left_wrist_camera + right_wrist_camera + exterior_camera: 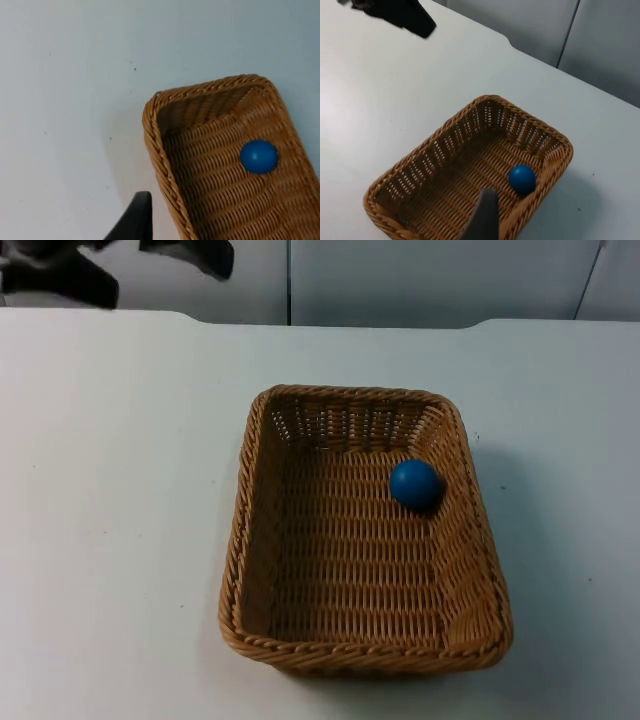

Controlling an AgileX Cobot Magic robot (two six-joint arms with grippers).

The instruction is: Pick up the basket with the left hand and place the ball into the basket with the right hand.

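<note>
Although the blue ball [415,484] already lies inside the wicker basket [250,540], against its right wall near the far corner, the basket itself sits flat on the white desk [110,520] with neither hand on it. The left hand [185,255] hangs up by the grey partition wall [430,280], well apart from the basket; it is open, and it holds nothing that I can see. The right hand [482,220] hovers above the basket's near end; how far it is open I cannot tell. My worry is the lift: a one-sided grip on the rim would likely tilt the basket, and the loose ball would roll across the weave, perhaps over the low wall
</note>
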